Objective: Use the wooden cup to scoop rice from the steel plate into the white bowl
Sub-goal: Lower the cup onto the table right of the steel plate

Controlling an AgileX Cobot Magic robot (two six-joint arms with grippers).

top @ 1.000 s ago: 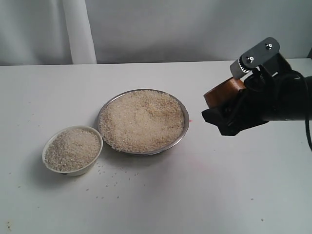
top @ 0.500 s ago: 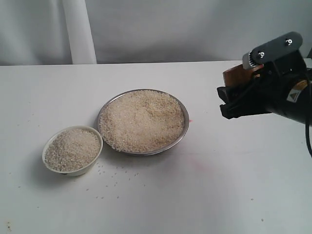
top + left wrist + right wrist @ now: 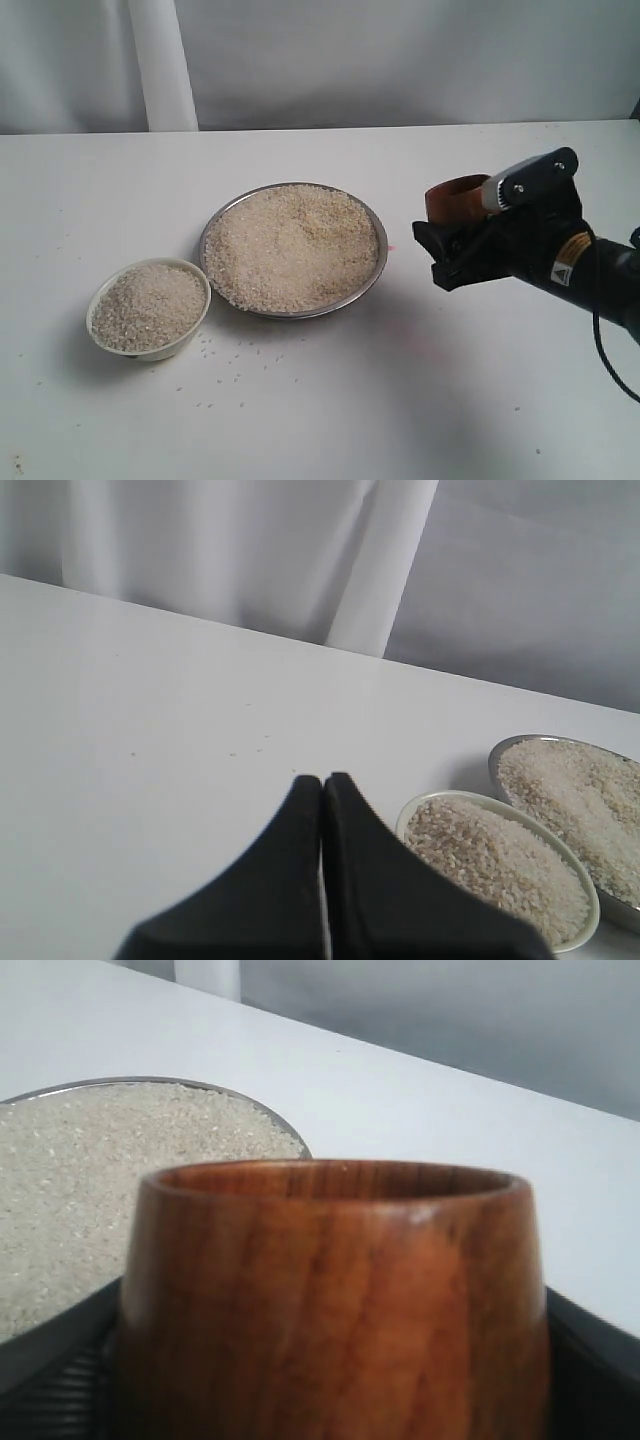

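The black jaws of the right gripper [image 3: 452, 245] are seen clamped on the wooden cup [image 3: 456, 196], which is held upright, mouth up, toward the right edge of the table [image 3: 420, 400]. Glossy reddish-brown grain is shown on the cup. The jaws of the left gripper [image 3: 322, 792] are pressed together on nothing. The table is matte white and is closed off at its far edge by a pale grey backdrop [image 3: 420, 60]. The steel plate [image 3: 291, 314], heaped with rice [image 3: 292, 245], is set mid-table; the white bowl [image 3: 150, 352], also filled, is placed just beside it toward the left edge. Loose grains [image 3: 225, 375] are scattered toward the near edge.
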